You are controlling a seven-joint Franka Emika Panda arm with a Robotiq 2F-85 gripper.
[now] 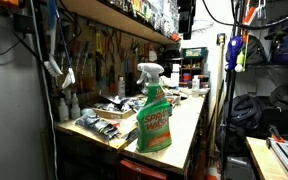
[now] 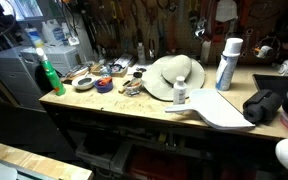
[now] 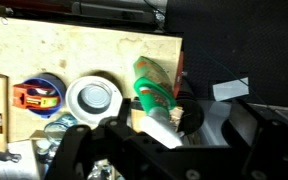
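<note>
A green spray bottle with a white trigger head (image 1: 154, 115) stands at the near corner of a wooden workbench (image 1: 191, 118). In another exterior view it stands at the bench's left end (image 2: 49, 75). In the wrist view I look down on it from above (image 3: 154, 90); it lies between my gripper's two dark fingers (image 3: 164, 142). The fingers are wide apart and hold nothing. The gripper is a little above the bottle and does not touch it. I cannot make out the gripper in either exterior view.
A white round tin (image 3: 94, 98) and a blue dish with an orange item (image 3: 39, 95) sit beside the bottle. A white hat-shaped object (image 2: 174, 75), a white can (image 2: 227, 62), a white dustpan (image 2: 219, 108) and a black bag (image 2: 264, 105) crowd the bench. Tools hang behind.
</note>
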